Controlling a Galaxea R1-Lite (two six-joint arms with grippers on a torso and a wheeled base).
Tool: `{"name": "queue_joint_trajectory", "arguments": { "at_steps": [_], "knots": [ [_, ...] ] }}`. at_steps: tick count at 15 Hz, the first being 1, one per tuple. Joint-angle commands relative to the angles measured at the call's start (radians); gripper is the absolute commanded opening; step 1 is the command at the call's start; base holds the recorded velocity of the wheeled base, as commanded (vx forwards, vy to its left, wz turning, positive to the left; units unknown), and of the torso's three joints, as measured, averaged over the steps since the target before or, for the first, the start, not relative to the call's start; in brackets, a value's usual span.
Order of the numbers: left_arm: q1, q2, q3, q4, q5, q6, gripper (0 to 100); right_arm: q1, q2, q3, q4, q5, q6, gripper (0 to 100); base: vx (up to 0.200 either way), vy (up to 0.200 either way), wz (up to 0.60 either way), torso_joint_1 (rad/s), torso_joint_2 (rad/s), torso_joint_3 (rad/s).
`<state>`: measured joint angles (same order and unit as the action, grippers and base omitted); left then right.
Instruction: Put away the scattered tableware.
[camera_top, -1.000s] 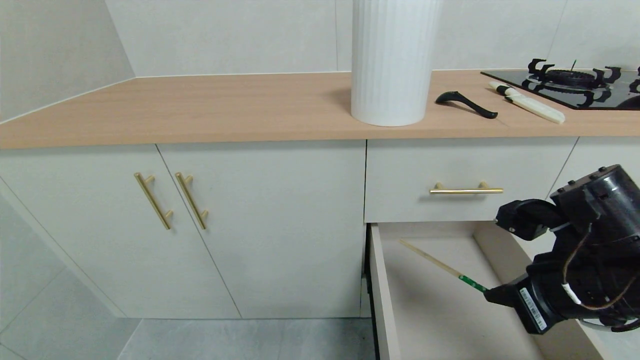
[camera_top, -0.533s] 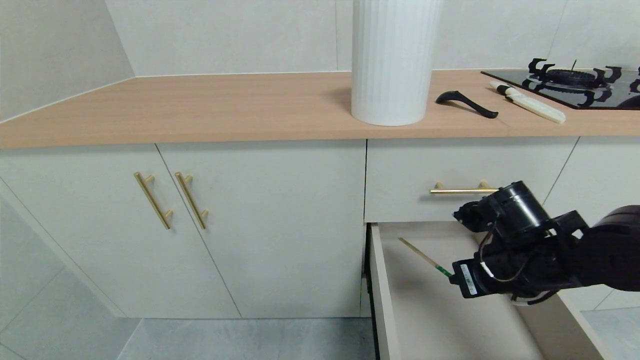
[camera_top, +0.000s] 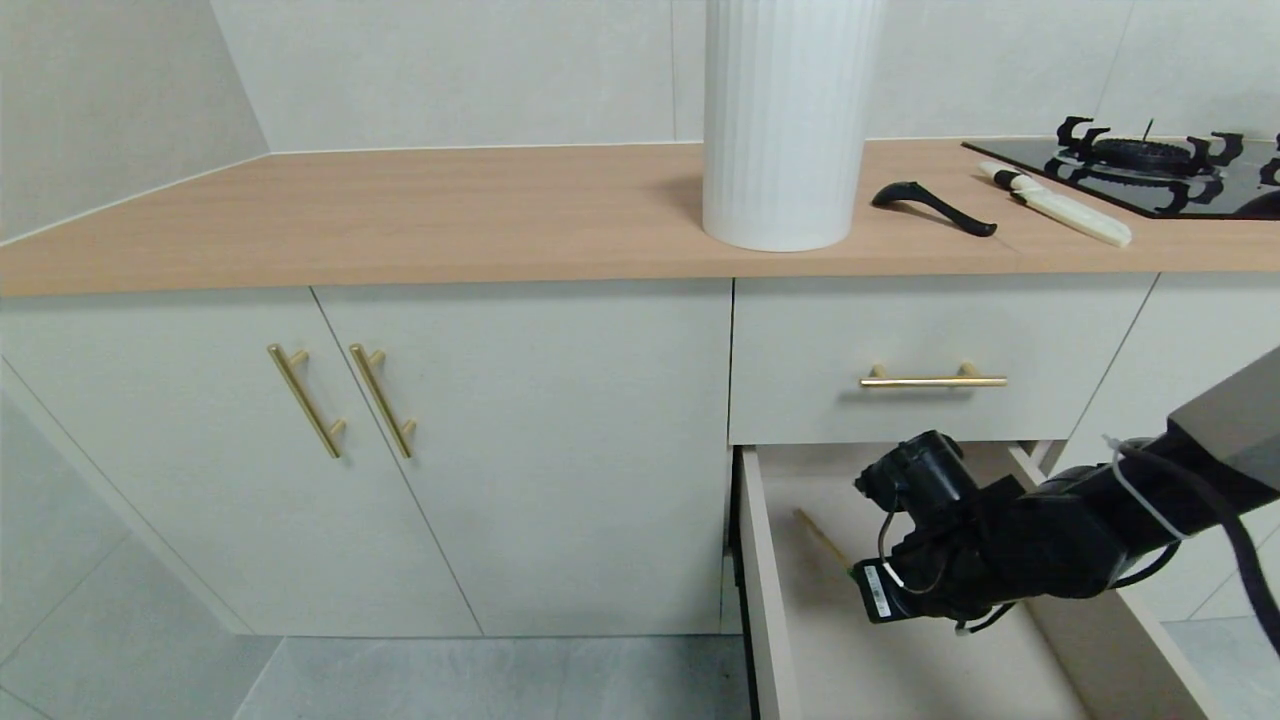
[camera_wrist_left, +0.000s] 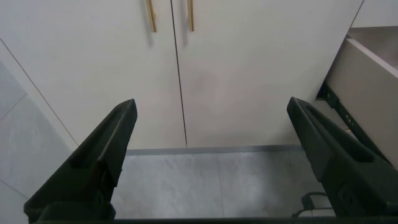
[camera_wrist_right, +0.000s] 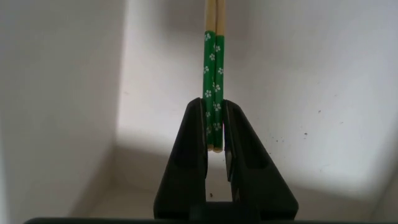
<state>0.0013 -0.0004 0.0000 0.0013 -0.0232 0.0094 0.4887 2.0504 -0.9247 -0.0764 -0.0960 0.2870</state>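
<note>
Kitchen: pale cabinets under a wooden surface (camera_top: 450, 215), with the lower drawer (camera_top: 765, 590) pulled open beneath its right part.
Chopsticks (camera_wrist_right: 212, 68): a green-ended pair, tips aimed toward the drawer's back, low over its floor near the left wall, apparently lined up to be laid flat.
Right hand (camera_wrist_right: 215, 109): clenched on the pair's painted ends, reaching inside the drawer.
Unsorted: black utensil (camera_top: 932, 207) and pale knife (camera_top: 1055, 205) lie on the surface between a white ribbed canister (camera_top: 783, 120) and the hob (camera_top: 1150, 165).
Left hand (camera_wrist_left: 217, 155): fingers spread, grasping nothing, before the cabinet doors (camera_wrist_left: 180, 68), beside the drawer.
</note>
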Motion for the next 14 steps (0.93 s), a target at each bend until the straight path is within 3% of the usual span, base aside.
{"name": "queue_joint_trajectory", "arguments": {
  "at_steps": [1, 14],
  "knots": [
    [0.0, 0.0, 0.0, -0.001, 0.0, 0.0, 100, 0.001, 0.08, 0.001, -0.029, -0.025, 0.0, 0, 0.0, 0.0, 0.0, 0.0, 0.0, 0.0],
    [0.0, 0.0, 0.0, 0.0, 0.0, 0.0, 100, 0.004, 0.197, -0.014, -0.112, -0.036, 0.003, 0, 0.0, 0.0, 0.0, 0.0, 0.0, 0.0]
  ]
}}
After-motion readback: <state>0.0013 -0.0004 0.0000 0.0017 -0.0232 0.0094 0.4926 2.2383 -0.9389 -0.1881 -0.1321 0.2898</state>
